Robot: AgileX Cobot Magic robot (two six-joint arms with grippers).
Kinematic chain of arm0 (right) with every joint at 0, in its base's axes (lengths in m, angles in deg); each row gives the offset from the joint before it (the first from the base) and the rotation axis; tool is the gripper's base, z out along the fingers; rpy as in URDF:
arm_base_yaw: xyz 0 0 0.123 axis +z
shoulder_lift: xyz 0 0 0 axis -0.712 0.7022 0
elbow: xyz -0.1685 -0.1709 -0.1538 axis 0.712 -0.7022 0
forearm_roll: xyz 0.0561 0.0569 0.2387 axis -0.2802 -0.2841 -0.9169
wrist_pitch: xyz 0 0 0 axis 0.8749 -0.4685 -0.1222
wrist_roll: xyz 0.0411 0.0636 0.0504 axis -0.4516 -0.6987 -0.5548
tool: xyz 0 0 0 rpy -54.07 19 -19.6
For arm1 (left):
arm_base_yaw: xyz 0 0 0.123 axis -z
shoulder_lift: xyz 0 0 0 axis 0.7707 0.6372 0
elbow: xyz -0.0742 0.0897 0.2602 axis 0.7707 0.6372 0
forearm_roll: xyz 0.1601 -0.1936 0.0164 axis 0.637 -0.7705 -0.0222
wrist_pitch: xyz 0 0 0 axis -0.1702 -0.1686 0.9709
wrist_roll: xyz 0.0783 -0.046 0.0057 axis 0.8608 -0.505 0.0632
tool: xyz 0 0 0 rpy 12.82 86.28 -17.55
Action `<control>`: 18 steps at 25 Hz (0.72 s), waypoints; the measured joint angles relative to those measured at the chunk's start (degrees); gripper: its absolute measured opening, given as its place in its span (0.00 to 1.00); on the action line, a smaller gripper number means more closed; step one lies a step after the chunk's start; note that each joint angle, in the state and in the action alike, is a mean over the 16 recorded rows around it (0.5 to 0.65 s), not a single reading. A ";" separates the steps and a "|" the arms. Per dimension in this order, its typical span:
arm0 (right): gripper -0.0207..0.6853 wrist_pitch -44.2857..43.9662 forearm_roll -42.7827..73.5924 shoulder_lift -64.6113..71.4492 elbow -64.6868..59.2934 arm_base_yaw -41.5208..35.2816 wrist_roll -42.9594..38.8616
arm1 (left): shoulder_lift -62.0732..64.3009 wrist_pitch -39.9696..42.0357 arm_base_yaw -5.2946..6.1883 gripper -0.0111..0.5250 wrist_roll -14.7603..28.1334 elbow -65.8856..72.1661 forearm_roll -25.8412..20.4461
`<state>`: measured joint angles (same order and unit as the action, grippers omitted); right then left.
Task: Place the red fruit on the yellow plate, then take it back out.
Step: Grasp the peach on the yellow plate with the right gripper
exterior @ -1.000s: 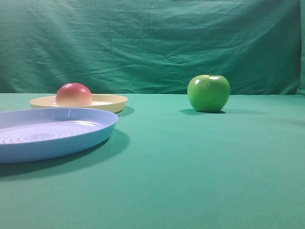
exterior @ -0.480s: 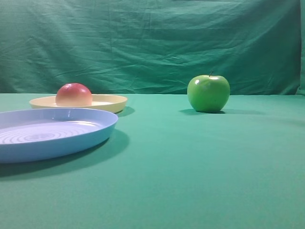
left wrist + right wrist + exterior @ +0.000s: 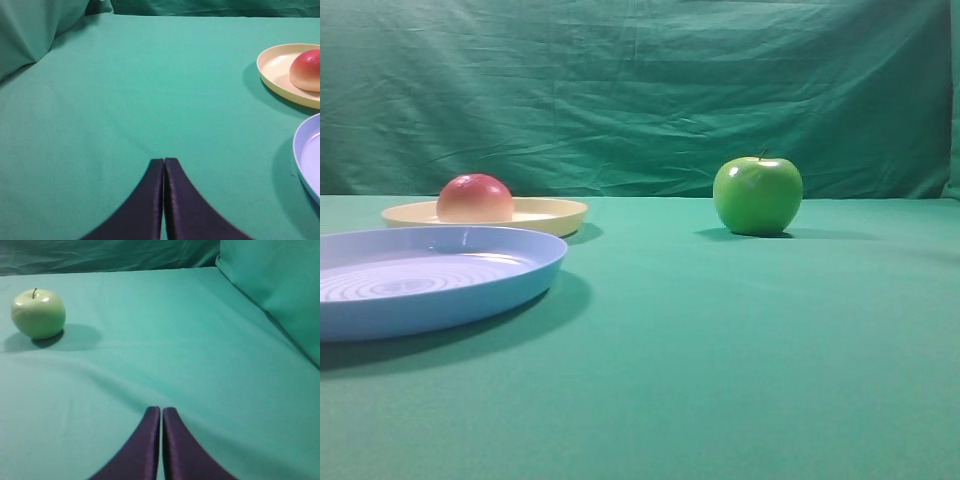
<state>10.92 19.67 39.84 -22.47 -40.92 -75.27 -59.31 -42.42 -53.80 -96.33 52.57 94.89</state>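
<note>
Red fruit (image 3: 475,198) sits on yellow plate (image 3: 552,213); left hand (image 3: 164,165) & right hand (image 3: 161,412) both closed, empty. Risk: round fruit rolls off when grabbed, or the hand clips plate rim.

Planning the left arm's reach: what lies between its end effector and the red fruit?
Only bare green cloth and the pale yellow plate's near rim separate the shut left end effector from the round red fruit, per the left wrist view.

Left pincer (image 3: 164,162) and right pincer (image 3: 161,411) both closed, empty.
</note>
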 joint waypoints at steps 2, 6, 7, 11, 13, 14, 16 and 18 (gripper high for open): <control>0.03 -0.05 -1.24 0.00 0.02 0.08 1.26 | 0.00 0.00 0.00 0.02 0.00 0.00 0.00; 0.03 -0.81 -3.58 0.21 0.56 0.22 3.76 | 0.00 0.00 0.00 0.02 -0.03 0.00 0.00; 0.03 -1.12 -4.12 0.43 0.94 0.24 4.31 | 0.00 0.00 0.00 0.02 -0.03 0.00 0.00; 0.03 -2.94 -5.58 2.39 3.82 0.48 5.32 | 0.00 0.00 0.00 0.02 -0.06 0.00 0.00; 0.03 -4.16 -6.01 4.07 6.08 0.91 5.43 | 0.00 0.00 0.00 0.02 -0.07 0.00 0.00; 0.03 -4.81 -6.20 5.09 7.41 1.22 5.47 | 0.00 0.00 0.00 0.02 -0.08 0.00 0.00; 0.03 -6.13 -6.58 7.56 10.46 2.02 5.52 | 0.00 0.00 0.00 0.02 -0.09 0.00 0.00; 0.03 -7.47 -6.97 10.57 13.99 3.09 5.67 | 0.00 0.00 0.00 0.02 -0.11 0.00 0.00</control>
<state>3.45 12.70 50.41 -8.48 -37.83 -69.61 -59.31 -42.42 -53.80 -96.44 52.57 94.89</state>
